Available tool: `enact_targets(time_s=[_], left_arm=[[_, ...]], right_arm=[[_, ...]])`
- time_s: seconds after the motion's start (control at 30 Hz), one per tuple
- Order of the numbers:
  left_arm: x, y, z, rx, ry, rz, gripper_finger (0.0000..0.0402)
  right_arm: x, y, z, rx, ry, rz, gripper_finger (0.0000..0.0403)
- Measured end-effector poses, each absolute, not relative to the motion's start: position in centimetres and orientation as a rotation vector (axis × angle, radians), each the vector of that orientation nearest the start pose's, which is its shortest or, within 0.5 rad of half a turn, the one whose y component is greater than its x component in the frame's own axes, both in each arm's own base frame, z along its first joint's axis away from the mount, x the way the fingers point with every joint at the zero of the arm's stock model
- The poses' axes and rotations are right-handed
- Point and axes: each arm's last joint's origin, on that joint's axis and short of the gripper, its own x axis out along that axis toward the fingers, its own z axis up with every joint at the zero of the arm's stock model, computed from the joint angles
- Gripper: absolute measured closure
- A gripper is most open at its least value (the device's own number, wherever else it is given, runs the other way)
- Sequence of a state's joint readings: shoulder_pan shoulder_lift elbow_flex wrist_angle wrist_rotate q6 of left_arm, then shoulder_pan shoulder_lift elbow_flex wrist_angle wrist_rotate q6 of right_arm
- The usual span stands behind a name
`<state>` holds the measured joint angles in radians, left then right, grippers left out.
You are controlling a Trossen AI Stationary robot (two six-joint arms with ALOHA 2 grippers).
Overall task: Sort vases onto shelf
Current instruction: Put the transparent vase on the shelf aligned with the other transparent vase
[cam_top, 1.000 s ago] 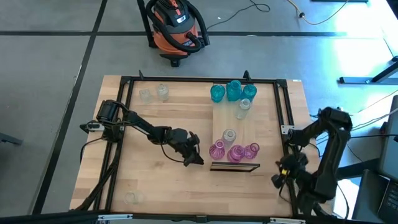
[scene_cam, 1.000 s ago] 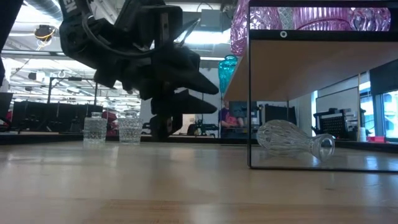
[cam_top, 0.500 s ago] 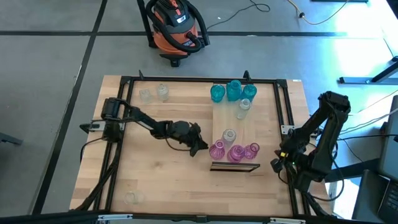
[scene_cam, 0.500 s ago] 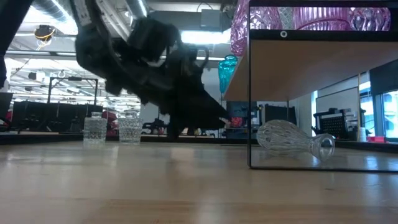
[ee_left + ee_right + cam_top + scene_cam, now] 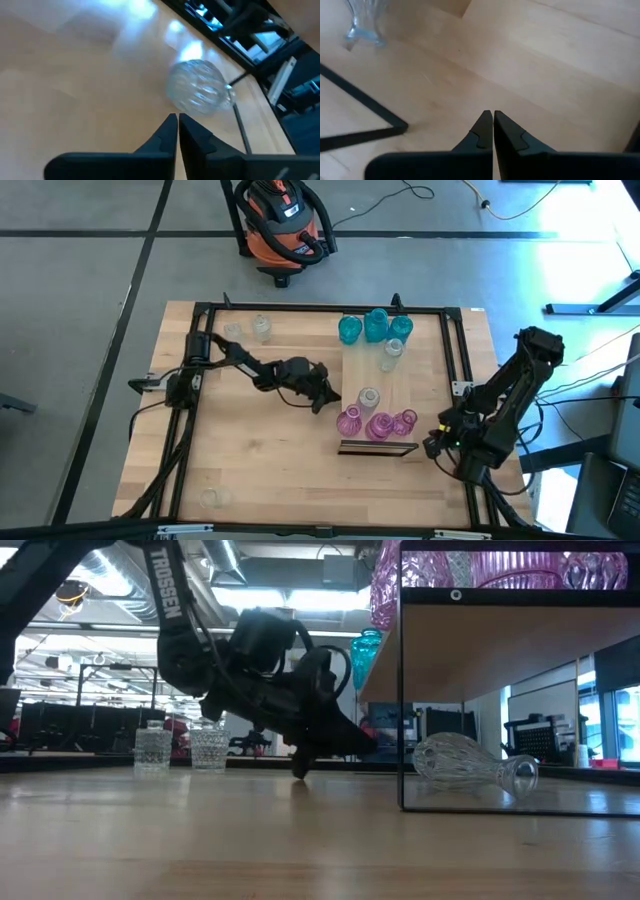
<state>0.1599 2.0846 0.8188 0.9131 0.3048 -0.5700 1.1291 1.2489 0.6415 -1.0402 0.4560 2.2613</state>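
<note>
The shelf (image 5: 380,380) is a light-wood board raised on a thin black frame. On it stand three teal vases (image 5: 376,326), two clear vases (image 5: 368,398) and three pink vases (image 5: 378,426). Under the board another clear vase (image 5: 470,765) lies on its side on the table, and it also shows in the left wrist view (image 5: 199,92). My left gripper (image 5: 322,398) is shut, low over the table just left of the shelf, pointing at that lying vase. My right gripper (image 5: 434,446) is shut, off the shelf's near right corner.
Two clear vases (image 5: 248,330) stand near the table's far left corner, and one more (image 5: 210,498) near the near left corner. A black frame (image 5: 200,360) rings the tabletop. Nothing stands between my left gripper and the lying vase. A vacuum cleaner (image 5: 280,220) sits on the floor beyond.
My left gripper has moved toward the table's far edge and a little right, up to the shelf's left side, dropping lower and tipping toward the lying vase. My right gripper has moved left and toward the far edge, closer to the shelf's near right corner. No vase has moved.
</note>
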Motion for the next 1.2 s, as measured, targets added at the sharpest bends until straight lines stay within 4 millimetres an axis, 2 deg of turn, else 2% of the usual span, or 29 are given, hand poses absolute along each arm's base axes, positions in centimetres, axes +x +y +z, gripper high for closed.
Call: enact_targets(time_s=[0.13,0.27,0.43,0.5,0.53,0.63,0.7,0.73,0.9,1.0,1.1,1.2], left_arm=[[36.6,5.3,8.5,-0.705,0.385,-0.069,0.0400],[36.3,4.8,8.4,-0.789,0.415,-0.076,0.0401],[33.5,3.0,9.0,-0.810,0.419,0.057,0.0401],[31.7,2.4,9.6,-0.807,0.415,0.119,0.0401],[30.6,2.2,9.9,-0.812,0.407,0.152,0.0401],[27.9,1.7,12.5,-0.833,0.308,0.163,0.0401],[26.1,1.3,14.2,-0.848,0.246,0.132,0.0401],[25.5,1.1,15.0,-0.852,0.215,0.115,0.0401],[22.8,0.3,20.1,-0.852,-0.023,0.063,0.0401],[21.5,-0.3,22.2,-0.787,-0.121,0.092,0.0401],[20.5,-0.7,23.5,-0.732,-0.179,0.130,0.0401],[20.0,-1.0,24.0,-0.711,-0.195,0.149,0.0401]], right_arm=[[8.3,14.3,17.1,0.787,0.919,-0.813,0.0403],[8.4,14.6,19.2,0.757,0.918,-0.829,0.0403],[8.2,14.6,24.7,0.623,0.885,-0.856,0.0403],[8.2,14.7,27.3,0.595,0.782,-0.786,0.0403],[8.3,14.9,28.2,0.596,0.701,-0.697,0.0403],[8.2,14.7,31.1,0.512,0.300,-0.429,0.0403],[7.6,13.8,32.9,0.448,0.024,-0.331,0.0403],[7.3,13.2,33.7,0.431,-0.046,-0.310,0.0403],[7.2,8.6,36.8,0.501,-0.067,-0.428,0.0403],[7.0,6.3,38.9,0.493,-0.084,-0.507,0.0403],[7.1,6.1,40.2,0.482,-0.093,-0.528,0.0403],[7.2,6.2,41.2,0.438,-0.088,-0.526,0.0403]])
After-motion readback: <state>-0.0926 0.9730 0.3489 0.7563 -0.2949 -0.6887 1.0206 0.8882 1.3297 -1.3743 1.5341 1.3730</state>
